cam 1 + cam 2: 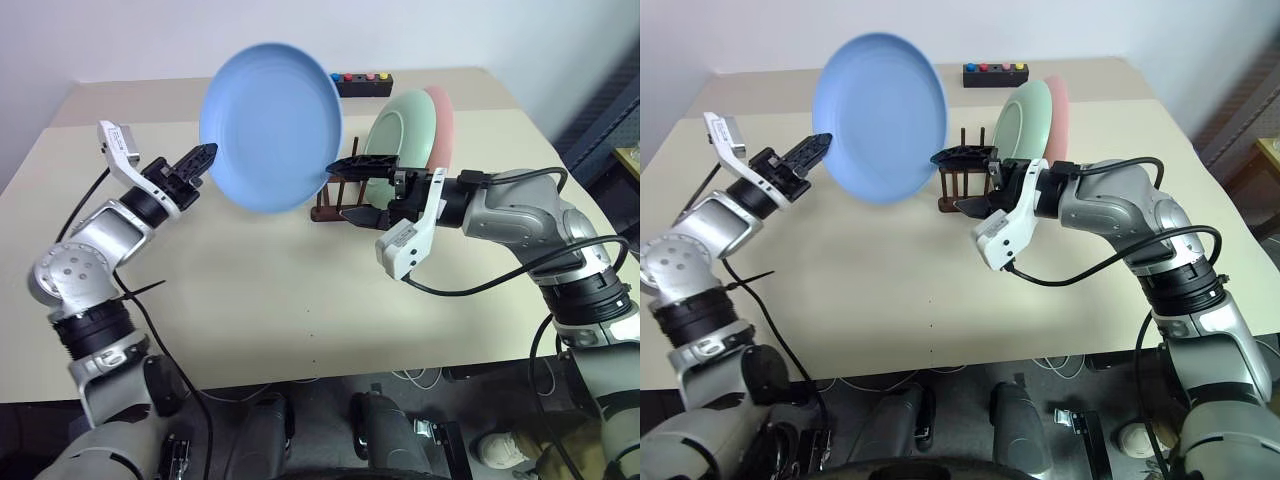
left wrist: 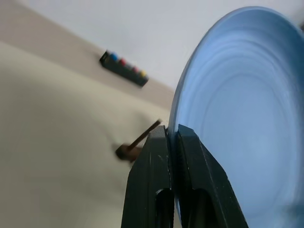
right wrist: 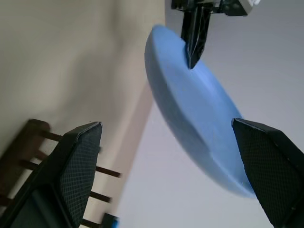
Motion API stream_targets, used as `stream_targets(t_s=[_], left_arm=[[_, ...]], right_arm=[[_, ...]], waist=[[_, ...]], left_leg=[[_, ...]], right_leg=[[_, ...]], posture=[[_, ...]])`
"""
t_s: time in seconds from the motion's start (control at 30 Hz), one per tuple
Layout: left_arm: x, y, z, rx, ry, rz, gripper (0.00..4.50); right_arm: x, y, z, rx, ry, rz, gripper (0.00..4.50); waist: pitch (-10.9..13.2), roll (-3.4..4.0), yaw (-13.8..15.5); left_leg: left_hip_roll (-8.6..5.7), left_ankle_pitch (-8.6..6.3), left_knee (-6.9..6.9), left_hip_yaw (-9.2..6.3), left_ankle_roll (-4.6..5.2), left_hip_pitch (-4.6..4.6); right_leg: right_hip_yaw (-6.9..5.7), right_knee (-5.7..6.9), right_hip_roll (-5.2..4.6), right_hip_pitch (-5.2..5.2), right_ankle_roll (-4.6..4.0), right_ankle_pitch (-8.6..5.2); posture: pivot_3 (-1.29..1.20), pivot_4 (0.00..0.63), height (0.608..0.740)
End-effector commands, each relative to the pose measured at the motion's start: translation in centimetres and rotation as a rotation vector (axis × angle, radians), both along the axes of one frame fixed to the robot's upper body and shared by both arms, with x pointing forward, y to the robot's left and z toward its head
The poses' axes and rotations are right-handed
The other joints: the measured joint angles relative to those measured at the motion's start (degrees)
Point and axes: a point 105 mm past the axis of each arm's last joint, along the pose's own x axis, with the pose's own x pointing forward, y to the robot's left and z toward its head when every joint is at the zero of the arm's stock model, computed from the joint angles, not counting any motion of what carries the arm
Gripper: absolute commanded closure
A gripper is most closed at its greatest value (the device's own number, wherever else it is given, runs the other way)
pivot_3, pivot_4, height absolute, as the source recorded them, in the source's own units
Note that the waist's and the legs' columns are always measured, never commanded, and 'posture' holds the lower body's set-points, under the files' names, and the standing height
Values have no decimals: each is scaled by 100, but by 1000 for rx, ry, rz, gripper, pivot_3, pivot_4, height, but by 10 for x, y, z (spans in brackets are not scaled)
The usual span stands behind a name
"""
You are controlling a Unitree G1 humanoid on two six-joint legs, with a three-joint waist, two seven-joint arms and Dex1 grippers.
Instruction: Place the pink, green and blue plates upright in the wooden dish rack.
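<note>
Worktop (image 1: 250, 300) carries the dish rack (image 1: 335, 200) right of centre, toward the far side. Two plates stand upright in the rack: one plate (image 1: 405, 130) nearer the left, the second plate (image 1: 443, 125) directly behind it to the right. Button box (image 1: 363, 83) lies at the far edge, beyond the rack. Third plate (image 1: 270, 125) is held above the worktop, left of the rack, pinched at its left rim by the left hand (image 1: 203, 160). Right hand (image 1: 358, 187) sits just before the rack, at the held plate's lower right edge, fingers spread apart.
</note>
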Motion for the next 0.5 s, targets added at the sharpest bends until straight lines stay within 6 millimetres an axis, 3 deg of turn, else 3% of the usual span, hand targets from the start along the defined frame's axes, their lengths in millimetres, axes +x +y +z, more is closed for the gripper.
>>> stream_targets(t_s=[0.03,0.17,0.5], left_arm=[[-7,-6,20,-28,-106,86,4478],[-11,-22,21,-59,-142,119,4478],[-17,-30,31,-84,-230,258,4478]], right_arm=[[0,0,21,47,-108,-2,0],[2,4,31,78,-170,-20,0],[16,7,34,170,-230,-149,0]], waist=[[0,0,1],[0,-1,2],[0,-1,10]], left_leg=[[0,1,0,0,-1,0],[-1,1,-1,0,-2,0],[-5,-4,-1,1,9,0]], right_leg=[[-1,0,1,0,0,0],[1,-1,2,1,-1,0],[1,-3,6,4,-1,0]], posture=[[0,150,740],[0,150,740],[0,150,740]])
